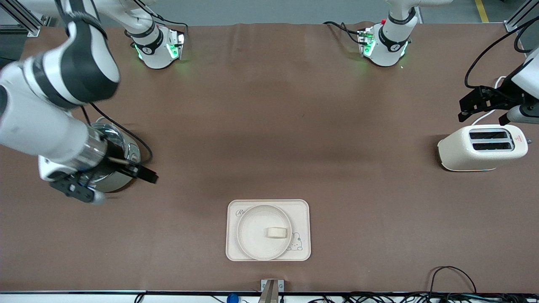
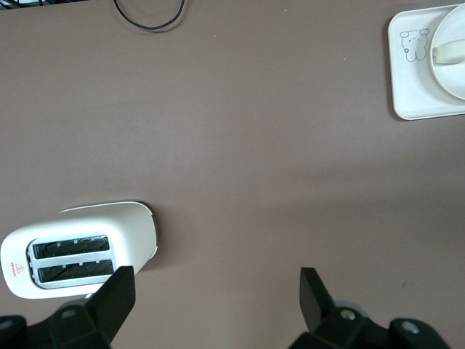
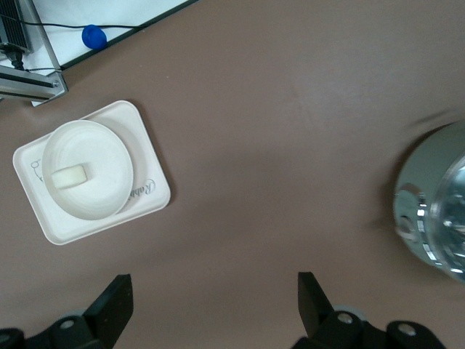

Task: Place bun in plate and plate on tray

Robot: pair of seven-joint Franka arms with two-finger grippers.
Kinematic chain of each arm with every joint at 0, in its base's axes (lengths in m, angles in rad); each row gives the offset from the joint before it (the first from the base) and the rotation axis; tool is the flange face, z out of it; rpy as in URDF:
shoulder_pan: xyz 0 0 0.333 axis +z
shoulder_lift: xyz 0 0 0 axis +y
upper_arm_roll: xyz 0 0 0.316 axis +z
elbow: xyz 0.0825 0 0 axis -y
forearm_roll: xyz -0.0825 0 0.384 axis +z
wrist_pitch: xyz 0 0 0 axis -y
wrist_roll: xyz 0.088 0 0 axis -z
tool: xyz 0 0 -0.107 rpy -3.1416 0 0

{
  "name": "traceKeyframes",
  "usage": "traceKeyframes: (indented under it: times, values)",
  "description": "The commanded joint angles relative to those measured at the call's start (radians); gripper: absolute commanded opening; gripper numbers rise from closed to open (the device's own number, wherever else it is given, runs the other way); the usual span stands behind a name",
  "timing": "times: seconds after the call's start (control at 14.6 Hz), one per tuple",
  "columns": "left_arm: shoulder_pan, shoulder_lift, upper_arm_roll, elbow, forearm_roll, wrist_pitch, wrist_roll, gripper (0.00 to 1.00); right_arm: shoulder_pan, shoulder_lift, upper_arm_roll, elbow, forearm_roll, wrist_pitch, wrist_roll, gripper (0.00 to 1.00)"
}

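The bun [image 1: 276, 232] lies in the round cream plate [image 1: 254, 237], and the plate rests on the rabbit-printed tray [image 1: 301, 210] near the front edge of the table. My right gripper [image 1: 111, 182] is open and empty, up over the steel pot at the right arm's end. My left gripper [image 1: 492, 110] is open and empty, up over the table beside the toaster at the left arm's end. The right wrist view shows the bun [image 3: 70, 175], plate [image 3: 98, 198] and tray [image 3: 73, 229] well away from its open gripper [image 3: 212, 291]. The left wrist view shows the bun [image 2: 450, 52], plate [image 2: 456, 78], tray [image 2: 410, 98] and its open gripper [image 2: 216, 291].
A shiny steel pot [image 1: 126, 151] stands at the right arm's end and also shows in the right wrist view [image 3: 436, 218]. A cream toaster [image 1: 482, 147] stands at the left arm's end and also shows in the left wrist view [image 2: 80, 251]. Cables run along the front edge.
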Motion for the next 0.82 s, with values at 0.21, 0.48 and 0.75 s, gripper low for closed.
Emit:
traceKeyframes:
  times: [0.21, 0.48, 0.75]
  values:
    - [0.002, 0.003, 0.003, 0.013, -0.017, -0.016, 0.002, 1.00, -0.115, -0.324, 0.014, -0.301, -0.025, -0.062, -0.254, 1.00]
    - [0.005, 0.003, 0.003, 0.015, -0.017, -0.016, 0.013, 1.00, -0.109, -0.401, -0.046, -0.301, -0.113, -0.141, -0.391, 1.00]
    - [0.011, 0.003, 0.003, 0.015, -0.018, -0.016, 0.014, 1.00, -0.104, -0.449, -0.156, -0.295, -0.124, -0.172, -0.553, 1.00]
